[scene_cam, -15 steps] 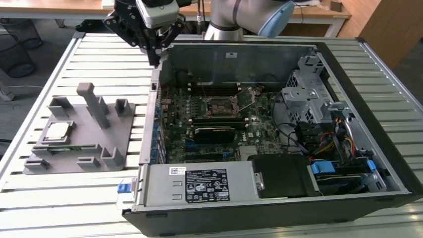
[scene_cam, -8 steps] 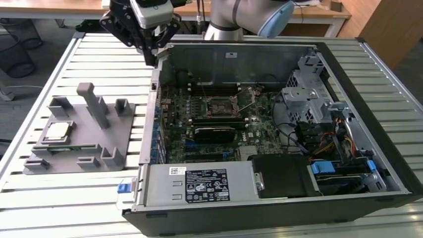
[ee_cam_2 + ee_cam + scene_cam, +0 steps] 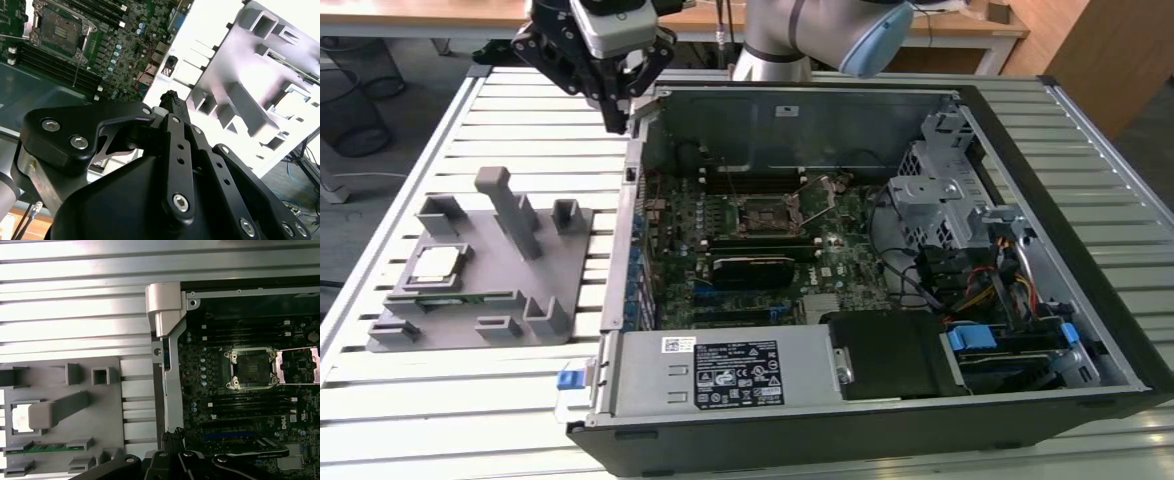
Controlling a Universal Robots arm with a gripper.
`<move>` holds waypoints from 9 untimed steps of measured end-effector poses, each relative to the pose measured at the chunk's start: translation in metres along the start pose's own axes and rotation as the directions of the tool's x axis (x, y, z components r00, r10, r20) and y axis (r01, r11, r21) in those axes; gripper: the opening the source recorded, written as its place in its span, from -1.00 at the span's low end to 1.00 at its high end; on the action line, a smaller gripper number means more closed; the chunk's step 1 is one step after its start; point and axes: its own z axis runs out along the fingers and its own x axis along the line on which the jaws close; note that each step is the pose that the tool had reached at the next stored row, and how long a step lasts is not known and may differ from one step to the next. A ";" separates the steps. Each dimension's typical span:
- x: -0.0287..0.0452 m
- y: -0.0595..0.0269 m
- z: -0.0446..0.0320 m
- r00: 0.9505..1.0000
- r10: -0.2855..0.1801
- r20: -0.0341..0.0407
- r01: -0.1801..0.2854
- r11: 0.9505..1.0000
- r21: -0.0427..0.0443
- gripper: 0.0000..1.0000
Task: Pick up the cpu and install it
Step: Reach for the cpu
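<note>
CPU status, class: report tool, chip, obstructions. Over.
Black tool shut, empty, above computer case wall. Small silvery square cpu lying in grey plastic tray. Black motherboard socket open, nothing blocking.

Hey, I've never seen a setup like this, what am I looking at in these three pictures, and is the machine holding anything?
It's a robot arm with a black two-fingered tool at its end. The exterior view comes from a camera off the arm; both wrist views come from cameras riding on it. On the slatted table sit an open computer case and a grey tray. The tray holds the cpu, a small silvery square, and a green memory stick. In the case, the socket stands open and empty. The tool hangs by the case's edge, shut, holding nothing.
</note>
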 end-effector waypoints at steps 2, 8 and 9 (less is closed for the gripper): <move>0.0023 -0.0002 0.0001 1.000 0.000 0.000 0.000 1.000 0.000 -0.79; 0.0103 -0.0007 0.0004 1.000 0.000 -0.001 0.000 1.000 0.000 -0.79; 0.0121 -0.0008 0.0004 1.000 0.000 -0.001 0.000 1.000 0.000 -0.79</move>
